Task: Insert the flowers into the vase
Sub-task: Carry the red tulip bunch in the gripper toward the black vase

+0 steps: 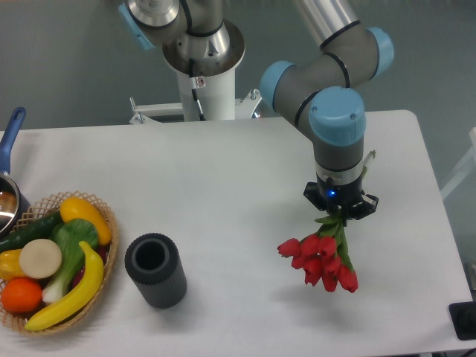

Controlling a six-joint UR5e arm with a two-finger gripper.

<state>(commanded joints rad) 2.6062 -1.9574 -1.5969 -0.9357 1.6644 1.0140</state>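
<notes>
Flowers (321, 262) pinched in the tool (341, 210), well apart from the hollow vase (155, 270); toy produce (59, 260) in the wicker basket (110, 236).

The red tulip bouquet (321, 260) hangs buds-down, well right of the vase (155, 270), a dark grey ribbed cylinder standing upright, mouth open.

A round woven wicker basket (110, 223) is seen at the left edge of the white table (245, 171). In it are piled a long yellow toy banana (71, 290), a yellow pepper (84, 214), an orange fruit (20, 294), a dark green cucumber (33, 230) and a pale round disc (40, 258). A metal saucepan with a blue handle (10, 137) is cut off by the left edge.
</notes>
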